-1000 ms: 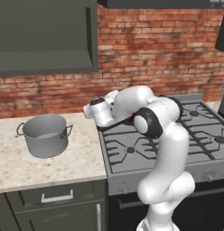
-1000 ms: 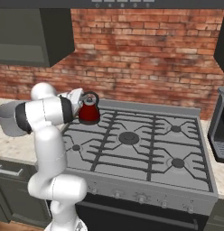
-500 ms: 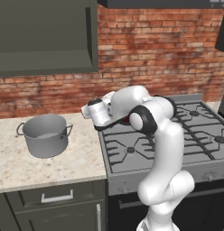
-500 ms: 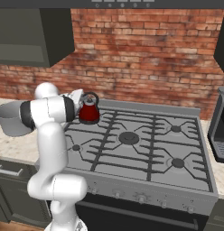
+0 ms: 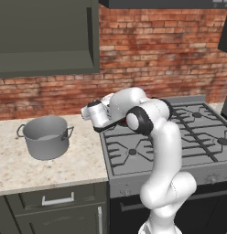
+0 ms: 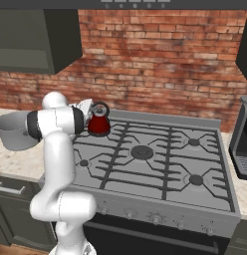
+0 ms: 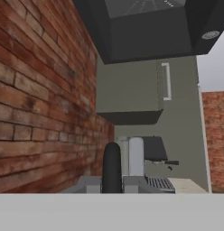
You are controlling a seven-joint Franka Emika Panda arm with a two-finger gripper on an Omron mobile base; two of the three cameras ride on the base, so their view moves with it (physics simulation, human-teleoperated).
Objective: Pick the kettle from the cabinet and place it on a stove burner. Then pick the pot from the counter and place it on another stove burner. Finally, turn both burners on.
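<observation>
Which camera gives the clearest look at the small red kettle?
The right base view: the small red kettle sits whole on the grey stove's back-left corner. The left base view shows a red sliver behind the arm. The hand view shows its black handle.

One kettle [image 6: 99,124], one pot [image 5: 45,136], five burners [image 6: 142,152].

even, soft rendered light, faint shadows under the cabinet [image 5: 46,39], slightly blurry, no glare.

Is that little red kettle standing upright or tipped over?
Upright. The kettle sits on the back-left stove burner grate, its black loop handle pointing straight up.
</observation>
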